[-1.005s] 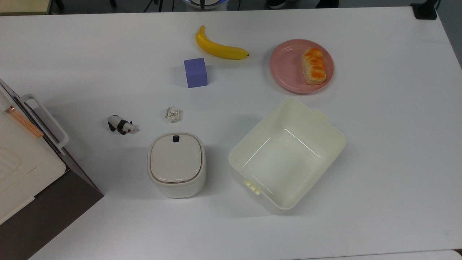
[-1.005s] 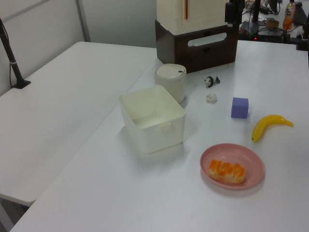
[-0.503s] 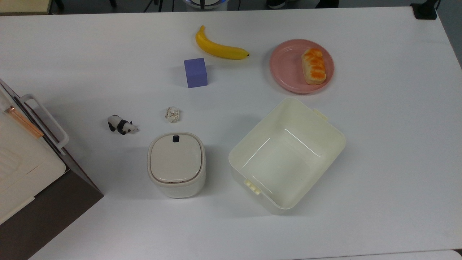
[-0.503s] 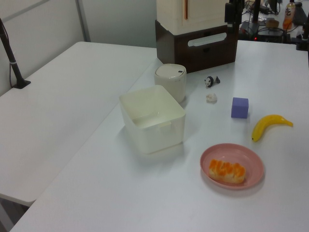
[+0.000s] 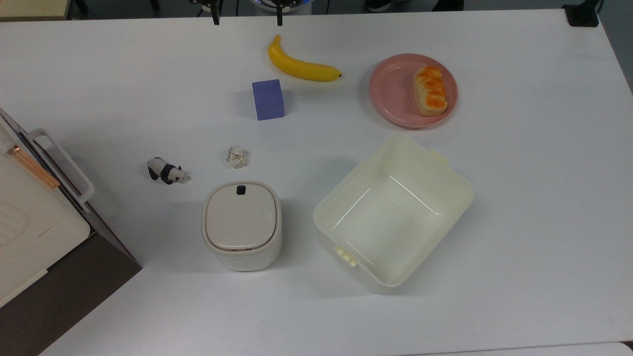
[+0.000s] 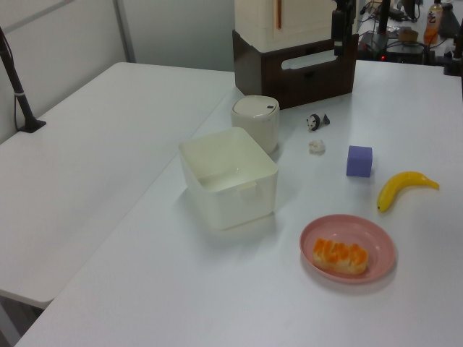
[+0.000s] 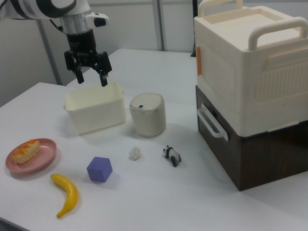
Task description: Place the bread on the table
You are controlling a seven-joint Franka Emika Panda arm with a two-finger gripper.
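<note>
The bread (image 5: 429, 91) lies on the pink plate (image 5: 393, 94), toward the top view's right side of it, glossy orange-brown top facing up. Its long axis runs nearly up and down in the top view, leaning slightly so that the lower end sits a little further to the top view's right. In the left view the loaf (image 6: 340, 256) lies almost straight across the plate (image 6: 376, 238). The plate rests on the white table (image 5: 534, 198), between the banana (image 5: 301, 65) and the cream bin (image 5: 393, 212). The gripper (image 7: 91, 79) hangs in the air with its two fingers (image 7: 103, 79) spread apart, holding nothing, well away from the bread (image 7: 26, 150). No brand, label or readable writing shows on any of the things.
</note>
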